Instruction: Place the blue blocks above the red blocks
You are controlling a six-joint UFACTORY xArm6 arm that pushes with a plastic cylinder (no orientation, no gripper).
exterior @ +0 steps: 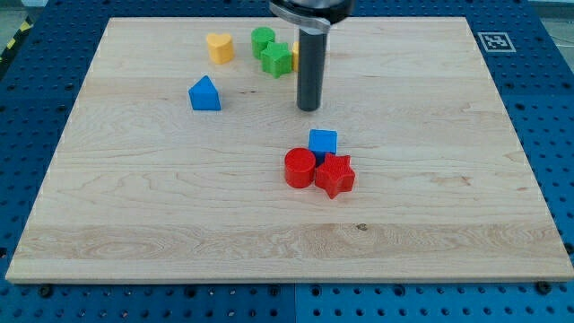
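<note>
My tip (309,108) behind blue cube (323,142)

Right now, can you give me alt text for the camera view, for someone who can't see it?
A dark rod's tip rests on a wooden board, just behind a blue cube that touches a red cylinder and a red star. A blue triangular block sits apart at the view's left; a yellow heart and two green blocks lie near the top.
</note>
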